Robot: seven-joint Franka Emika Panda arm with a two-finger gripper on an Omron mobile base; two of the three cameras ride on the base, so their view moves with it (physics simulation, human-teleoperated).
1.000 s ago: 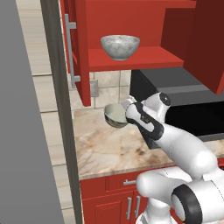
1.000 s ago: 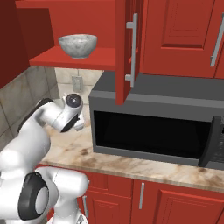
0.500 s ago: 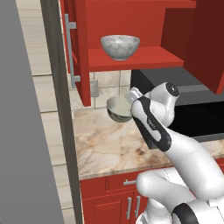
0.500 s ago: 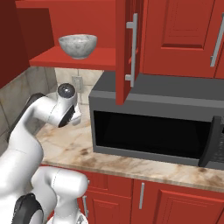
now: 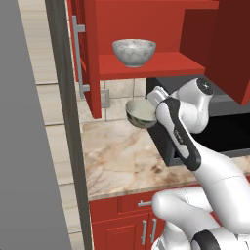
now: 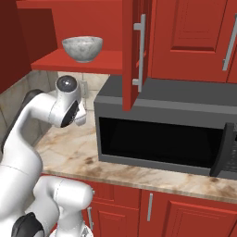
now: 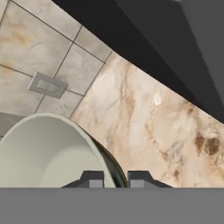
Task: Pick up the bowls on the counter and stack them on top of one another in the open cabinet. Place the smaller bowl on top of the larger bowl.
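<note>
The smaller bowl (image 5: 139, 114), dull grey-green with a pale inside, hangs tilted in the air above the counter (image 5: 122, 158), just below the red shelf. My gripper (image 5: 153, 110) is shut on its right rim. In the hand view the rim of the smaller bowl (image 7: 48, 153) runs between my gripper's (image 7: 114, 180) dark fingertips (image 7: 92, 178), with the counter (image 7: 148, 127) below. The larger bowl (image 5: 134, 51), white-grey marbled, stands upright on the shelf of the open cabinet (image 5: 161, 64). It also shows on the open cabinet's shelf (image 6: 51, 62) as the larger bowl (image 6: 82, 48).
A black microwave (image 6: 162, 134) fills the counter to the right of my hand. The cabinet door (image 5: 88, 58) with its long silver handle stands open at the left, another door (image 6: 134, 51) at the right. A wall outlet (image 7: 47, 85) sits in the tiled backsplash.
The arm has carried the smaller bowl a little up and to the right, closer under the shelf. The grip stays shut; the larger bowl has not moved.
</note>
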